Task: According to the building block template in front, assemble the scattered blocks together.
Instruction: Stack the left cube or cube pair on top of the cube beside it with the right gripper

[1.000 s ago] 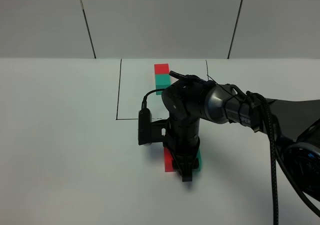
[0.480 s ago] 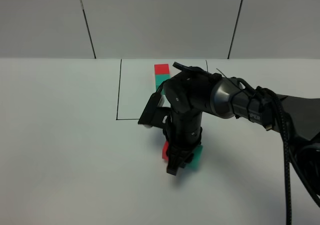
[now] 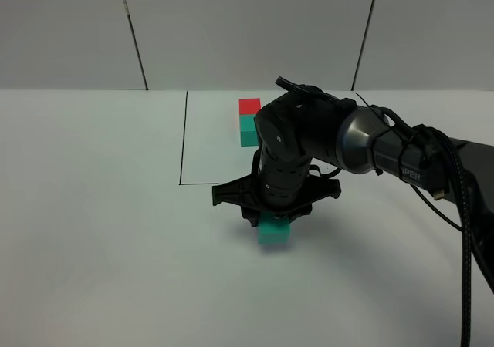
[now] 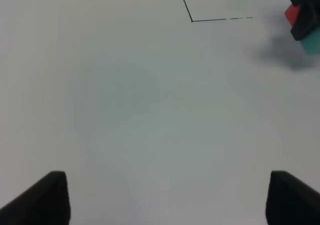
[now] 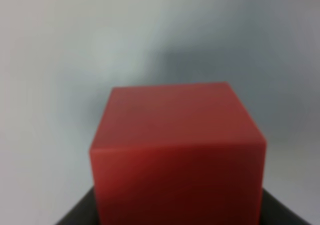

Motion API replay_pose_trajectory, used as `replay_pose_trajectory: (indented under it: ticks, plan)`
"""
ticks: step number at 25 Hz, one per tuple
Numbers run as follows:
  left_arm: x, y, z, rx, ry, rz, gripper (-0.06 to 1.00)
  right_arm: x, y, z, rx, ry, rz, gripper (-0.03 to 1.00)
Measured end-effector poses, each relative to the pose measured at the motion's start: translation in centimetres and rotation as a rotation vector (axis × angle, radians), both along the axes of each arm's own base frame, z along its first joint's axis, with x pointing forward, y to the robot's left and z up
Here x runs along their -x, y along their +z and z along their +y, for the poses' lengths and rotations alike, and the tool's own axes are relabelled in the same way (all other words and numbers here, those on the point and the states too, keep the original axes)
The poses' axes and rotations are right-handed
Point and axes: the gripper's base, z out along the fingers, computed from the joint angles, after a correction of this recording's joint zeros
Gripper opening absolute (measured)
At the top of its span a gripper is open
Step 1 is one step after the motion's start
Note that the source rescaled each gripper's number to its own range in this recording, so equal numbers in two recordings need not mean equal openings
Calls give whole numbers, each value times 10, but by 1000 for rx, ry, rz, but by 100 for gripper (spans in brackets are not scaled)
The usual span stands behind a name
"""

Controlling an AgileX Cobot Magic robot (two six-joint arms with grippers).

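Right gripper (image 3: 272, 217) pinches the matte red cube (image 5: 177, 152) and the teal-green cube (image 3: 274, 230) together, side by side.

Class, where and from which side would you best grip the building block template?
Probably from above, pinching the two long side faces of the building block template at the red-teal seam: it lies flat, and those faces are flat and parallel.
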Motion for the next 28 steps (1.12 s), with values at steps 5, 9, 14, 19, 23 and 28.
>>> replay_pose_trajectory:
  ticks: [5,9,14,19,23,28]
  plan:
    - [0,0,0,0,0,0,68,5,0,8,-57,-123,26,0]
    - [0,0,0,0,0,0,68,5,-2,10,-52,-151,17,0]
    - [0,0,0,0,0,0,68,5,-17,9,2,-150,32,0]
    - [0,0,0,-1,1,0,68,3,-26,14,62,-110,52,0]
    - [0,0,0,-1,1,0,68,0,-24,21,81,-58,56,0]
    - [0,0,0,-1,1,0,68,-2,-37,23,127,2,90,0]
